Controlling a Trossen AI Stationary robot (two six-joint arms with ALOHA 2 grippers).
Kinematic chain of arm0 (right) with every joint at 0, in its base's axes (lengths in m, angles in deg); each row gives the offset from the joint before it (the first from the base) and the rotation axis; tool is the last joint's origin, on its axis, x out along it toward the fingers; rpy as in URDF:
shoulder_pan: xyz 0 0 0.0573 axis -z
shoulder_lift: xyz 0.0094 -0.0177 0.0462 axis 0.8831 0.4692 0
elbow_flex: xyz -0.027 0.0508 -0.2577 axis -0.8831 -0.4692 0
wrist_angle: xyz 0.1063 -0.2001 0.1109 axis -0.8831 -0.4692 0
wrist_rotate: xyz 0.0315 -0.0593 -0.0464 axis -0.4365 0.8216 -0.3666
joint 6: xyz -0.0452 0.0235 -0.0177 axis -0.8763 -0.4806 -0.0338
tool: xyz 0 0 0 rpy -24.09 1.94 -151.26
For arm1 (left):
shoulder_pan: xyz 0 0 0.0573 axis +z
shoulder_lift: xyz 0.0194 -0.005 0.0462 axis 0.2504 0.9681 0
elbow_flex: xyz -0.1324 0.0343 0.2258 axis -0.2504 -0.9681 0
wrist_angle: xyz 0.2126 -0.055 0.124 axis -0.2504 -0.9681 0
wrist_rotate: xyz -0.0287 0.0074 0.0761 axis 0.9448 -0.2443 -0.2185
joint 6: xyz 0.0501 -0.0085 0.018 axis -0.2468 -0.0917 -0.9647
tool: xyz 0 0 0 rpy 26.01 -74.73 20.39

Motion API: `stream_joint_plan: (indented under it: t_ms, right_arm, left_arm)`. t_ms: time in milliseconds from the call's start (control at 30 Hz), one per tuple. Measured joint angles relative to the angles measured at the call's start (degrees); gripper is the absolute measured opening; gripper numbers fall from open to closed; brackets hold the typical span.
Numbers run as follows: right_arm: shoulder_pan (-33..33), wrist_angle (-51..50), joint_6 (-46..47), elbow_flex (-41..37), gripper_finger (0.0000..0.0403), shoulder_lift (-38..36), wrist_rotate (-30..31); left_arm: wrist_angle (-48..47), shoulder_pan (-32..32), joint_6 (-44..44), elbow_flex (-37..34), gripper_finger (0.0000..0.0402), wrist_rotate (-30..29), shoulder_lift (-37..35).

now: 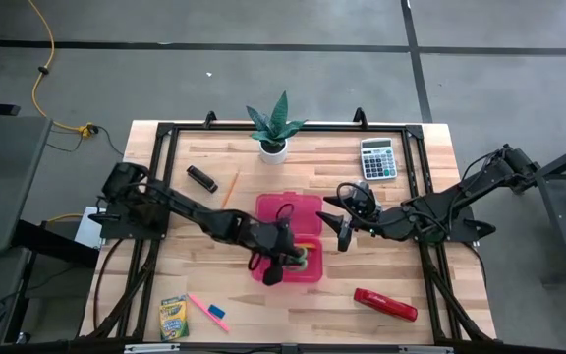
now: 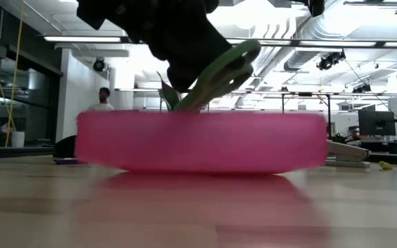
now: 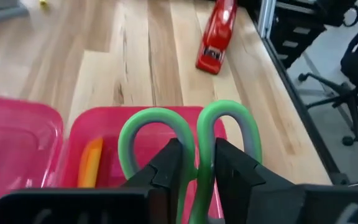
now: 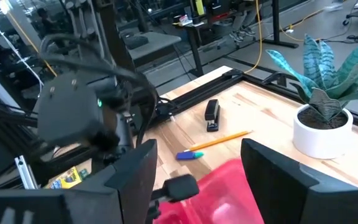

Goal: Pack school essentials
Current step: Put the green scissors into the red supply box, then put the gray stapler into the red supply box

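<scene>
The green-handled scissors (image 3: 160,134) are in my left gripper (image 3: 197,171), which is shut on them above the near half of the open pink box (image 1: 285,208). From table height their handles (image 2: 222,69) slant up over the box's rim (image 2: 202,141). An orange piece (image 3: 91,163) lies in the box. The crayon box (image 1: 174,317), pink marker (image 1: 201,307) and blue eraser (image 1: 216,312) lie at the near left; the orange pencil (image 1: 230,187) lies at the far left. My right gripper (image 1: 347,233) hovers open just right of the box, holding nothing. My left gripper pinches the scissors between its two fingers where the two handle loops meet (image 3: 197,158). The loops stick out past the fingertips (image 3: 174,163). The fingers come from the table's left, slanting down. The gripper hides the blades; the handles are tilted above the box.
A red stapler (image 1: 385,304) lies at the near right and a grey calculator (image 1: 378,157) at the far right. A potted plant (image 1: 273,133) stands at the far edge, with a small black object (image 1: 201,177) to its left. Black rails frame the table.
</scene>
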State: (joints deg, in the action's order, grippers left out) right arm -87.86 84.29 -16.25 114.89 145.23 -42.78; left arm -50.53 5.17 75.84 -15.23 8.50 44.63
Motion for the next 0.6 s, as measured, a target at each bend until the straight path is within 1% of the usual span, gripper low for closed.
stream_joint_plan:
  t_ms: [233,400,500,600]
  right_arm:
    - [0.0,-0.24,-0.06,-0.02,0.0225,0.0,0.37]
    - [0.0,-0.52,0.04,-0.02,0.0225,0.0,0.4]
    - [0.0,-0.69,0.04,-0.02,0.0225,0.0,0.39]
    - [0.0,-0.7,0.04,-0.02,0.0225,0.0,0.37]
  left_arm:
    - [-0.72,-0.58,0.43,0.03,0.0114,-0.27,1.97]
    - [-0.99,-0.43,1.82,-0.01,0.0148,-0.27,1.67]
    - [-1.9,0.12,1.95,-0.07,0.0164,1.7,0.5]
    - [-2.54,1.29,1.29,-0.05,0.0174,5.53,-3.05]
